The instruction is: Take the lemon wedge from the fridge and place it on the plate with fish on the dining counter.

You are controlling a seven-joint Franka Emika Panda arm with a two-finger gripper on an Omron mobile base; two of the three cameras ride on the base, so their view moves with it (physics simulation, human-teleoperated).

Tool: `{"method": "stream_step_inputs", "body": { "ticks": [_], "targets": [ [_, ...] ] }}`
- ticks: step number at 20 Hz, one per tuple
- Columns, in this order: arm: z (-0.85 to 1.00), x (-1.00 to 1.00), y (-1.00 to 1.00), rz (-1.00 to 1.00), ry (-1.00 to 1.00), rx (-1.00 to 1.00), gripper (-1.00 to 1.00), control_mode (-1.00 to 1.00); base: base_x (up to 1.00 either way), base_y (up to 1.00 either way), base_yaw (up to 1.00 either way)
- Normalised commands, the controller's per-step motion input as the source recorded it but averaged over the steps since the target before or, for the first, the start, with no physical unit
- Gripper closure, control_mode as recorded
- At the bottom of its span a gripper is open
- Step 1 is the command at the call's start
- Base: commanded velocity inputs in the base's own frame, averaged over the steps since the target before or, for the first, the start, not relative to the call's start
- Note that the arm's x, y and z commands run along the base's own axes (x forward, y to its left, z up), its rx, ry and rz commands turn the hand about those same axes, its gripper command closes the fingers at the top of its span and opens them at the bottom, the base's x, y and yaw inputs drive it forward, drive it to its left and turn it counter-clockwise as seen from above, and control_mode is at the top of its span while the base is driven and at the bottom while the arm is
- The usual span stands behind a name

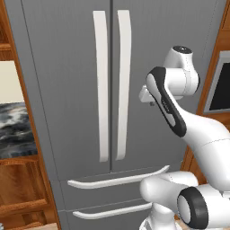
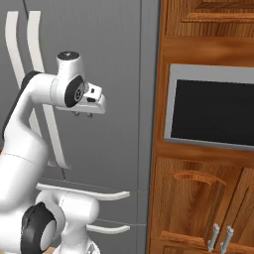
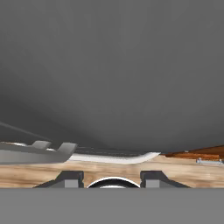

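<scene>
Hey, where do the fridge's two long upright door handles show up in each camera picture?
Left base view: the door handles stand at centre, on the closed fridge.
Right base view: far left, partly behind the arm.
Hand view: I cannot make them out.
Shared landmark: the curved drawer handle below the doors.

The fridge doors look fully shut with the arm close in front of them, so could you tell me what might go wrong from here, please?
1. The tool hangs beside the right-hand door of the fridge, off to the side of the long white handles; closing here would catch nothing.
2. Both doors are shut, and the arm stands close to them, so a swinging door may strike it.
</scene>
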Motion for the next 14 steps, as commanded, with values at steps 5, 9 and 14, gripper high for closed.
{"method": "stream_step_inputs", "body": {
  "ticks": [5,9,14],
  "targets": [
    [-0.01,0.0,0.0,0.0,0.0,0.0,-1.0,-1.0,0.0,0.0,0.0],
    [0.0,0.0,0.0,0.0,0.0,0.0,-1.0,-1.0,0.0,0.0,0.0],
    [-0.02,-0.04,0.07,0.0,0.0,-0.01,-1.0,1.0,-0.06,0.3,0.0]
  ]
}}
